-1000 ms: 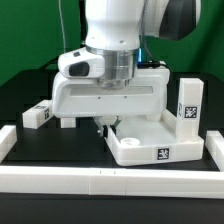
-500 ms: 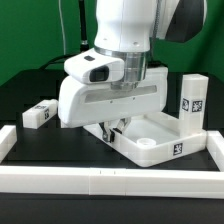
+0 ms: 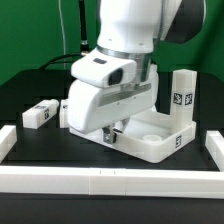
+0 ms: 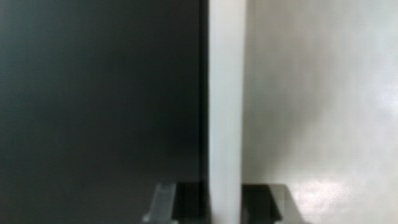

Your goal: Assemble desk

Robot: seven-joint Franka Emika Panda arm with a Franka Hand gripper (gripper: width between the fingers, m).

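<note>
The white tray-like tabletop (image 3: pixel 150 138) lies on the black table, its tagged side toward the exterior view's right. My gripper (image 3: pixel 113 130) is shut on its raised rim at the near left edge. In the wrist view the rim (image 4: pixel 226 100) runs as a white strip between my two dark fingers (image 4: pixel 178 203), and the gripper (image 4: pixel 221 206) pinches it, with the tray floor (image 4: pixel 329 110) to one side. One tagged leg (image 3: pixel 183 100) stands upright at the tabletop's far right corner. Another leg (image 3: pixel 38 113) lies loose on the exterior view's left.
White border rails run along the front (image 3: pixel 110 178), the left (image 3: pixel 8 142) and the right (image 3: pixel 213 146). A further white block (image 3: pixel 62 112) shows partly behind my hand on the left. A green backdrop closes the back.
My hand has turned while holding the rim. The tabletop has swung with it, so its tagged side has moved from facing front toward the exterior view's right. The grip stayed shut.
</note>
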